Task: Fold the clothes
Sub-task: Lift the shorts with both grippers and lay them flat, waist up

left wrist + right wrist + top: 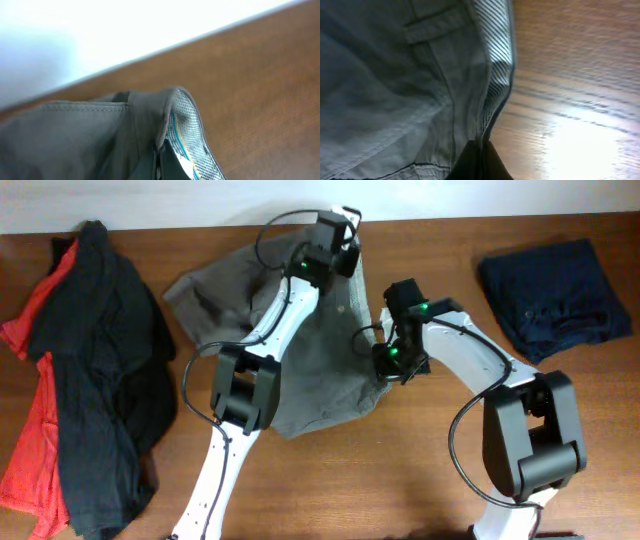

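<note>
**Overhead view.** The taupe shorts [335, 385] are spread loosely on the worktop [420, 480], creased and not yet squared up. No finished fold can be seen in them. A black garment [110, 360] and a red garment [30, 430] lie heaped together well to the left of the shorts, unfolded. A navy garment [555, 295] lies well to the right of the shorts in a compact block and is judged to be folded. Most of the task is therefore judged to be outstanding. The left claw [345, 235] is placed at the far edge of the shorts, the right claw [385, 365] at their right edge.

**Left wrist view.** The left claw [160, 167] is seen pinched narrow on a raised edge of the shorts [90, 130], where the pale striped lining is turned outward. No gap is visible between the fingers.

**Right wrist view.** The right claw [480, 162] is likewise closed on a seamed edge of the shorts [395, 75], beside the striped lining, with bare worktop [570, 100] to the right of the shorts.
</note>
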